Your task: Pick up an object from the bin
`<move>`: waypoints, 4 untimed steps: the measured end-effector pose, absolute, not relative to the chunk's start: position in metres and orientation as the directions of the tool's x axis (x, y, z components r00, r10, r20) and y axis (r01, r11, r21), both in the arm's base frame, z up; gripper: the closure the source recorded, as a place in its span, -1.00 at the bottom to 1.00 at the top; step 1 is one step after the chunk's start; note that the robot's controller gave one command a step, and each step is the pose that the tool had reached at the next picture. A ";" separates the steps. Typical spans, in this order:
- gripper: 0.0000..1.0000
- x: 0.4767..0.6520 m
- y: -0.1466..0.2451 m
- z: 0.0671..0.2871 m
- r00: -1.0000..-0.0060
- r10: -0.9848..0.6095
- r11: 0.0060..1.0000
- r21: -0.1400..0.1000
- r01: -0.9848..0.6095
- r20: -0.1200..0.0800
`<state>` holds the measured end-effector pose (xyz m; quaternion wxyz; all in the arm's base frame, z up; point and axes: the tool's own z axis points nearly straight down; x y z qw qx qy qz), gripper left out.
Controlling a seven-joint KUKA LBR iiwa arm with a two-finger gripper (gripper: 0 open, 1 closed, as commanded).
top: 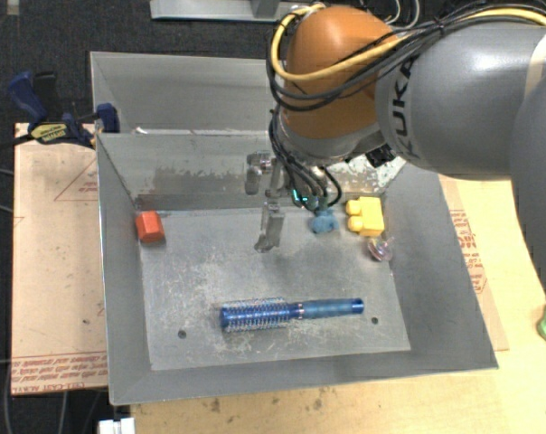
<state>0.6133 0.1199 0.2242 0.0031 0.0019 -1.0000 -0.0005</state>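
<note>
Pincer [270,235] over middle of bin [119,269], open or closed cannot be told; blue brush [289,313] in front, red block [150,227] left, yellow block [365,215] right.

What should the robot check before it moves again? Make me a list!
1. Gripper over a thing: not ok, it hangs over bare bin floor.
2. Something close by: ok, a small blue lump lies beside the yellow block.
3. Brush free to grab: ok, alone near the front wall.
4. Red block free: ok, alone at the left.
5. What the little pale thing is: cannot tell.
</note>
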 end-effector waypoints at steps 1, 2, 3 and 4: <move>-1.00 0.526 0.083 0.068 -0.982 -0.191 0.982 0.003 -0.191 0.012; -1.00 0.528 0.084 0.101 -0.982 -0.188 0.982 0.001 -0.188 -0.004; -1.00 0.512 0.073 0.108 -0.999 -0.050 0.999 0.001 -0.050 0.001; -1.00 0.495 0.067 0.068 -0.999 0.037 0.999 0.001 0.037 0.002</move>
